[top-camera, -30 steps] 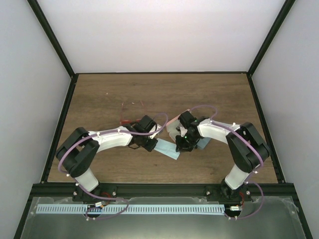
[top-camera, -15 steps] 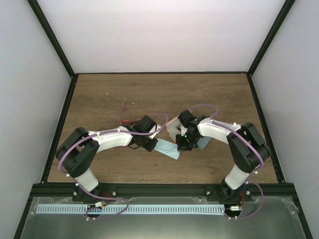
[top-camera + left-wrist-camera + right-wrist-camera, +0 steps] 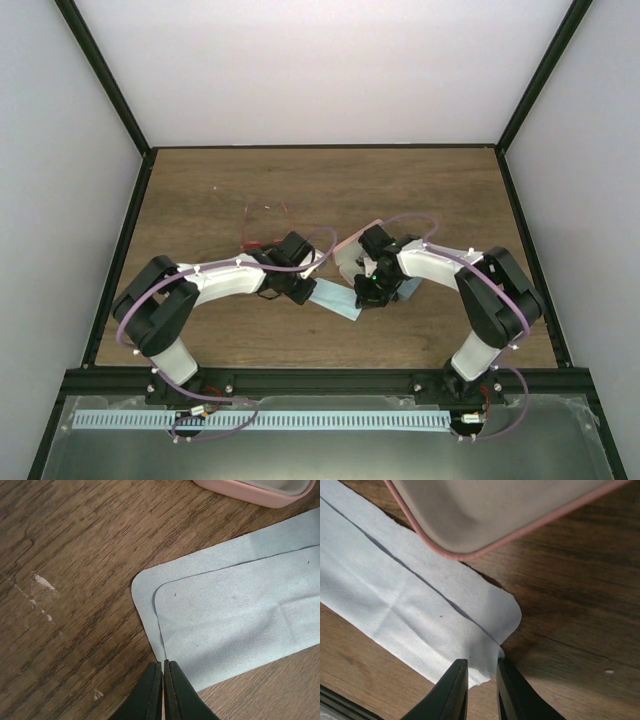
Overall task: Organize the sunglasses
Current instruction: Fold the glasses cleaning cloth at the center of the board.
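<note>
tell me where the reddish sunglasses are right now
In the top view the reddish sunglasses lie on the table left of centre, just beyond the left hand.

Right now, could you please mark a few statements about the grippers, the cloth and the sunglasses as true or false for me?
1. The left gripper is closed at the edge of the light blue cloth. True.
2. A reddish pair of sunglasses lies on the table beyond the left gripper, held by neither arm. True.
3. The right gripper is clamped on the sunglasses. False: its fingers stand slightly apart at the cloth's edge, beside the pink-rimmed case.
4. The cloth lies as one single layer. False: the left wrist view shows two stacked layers with their edges offset.
</note>
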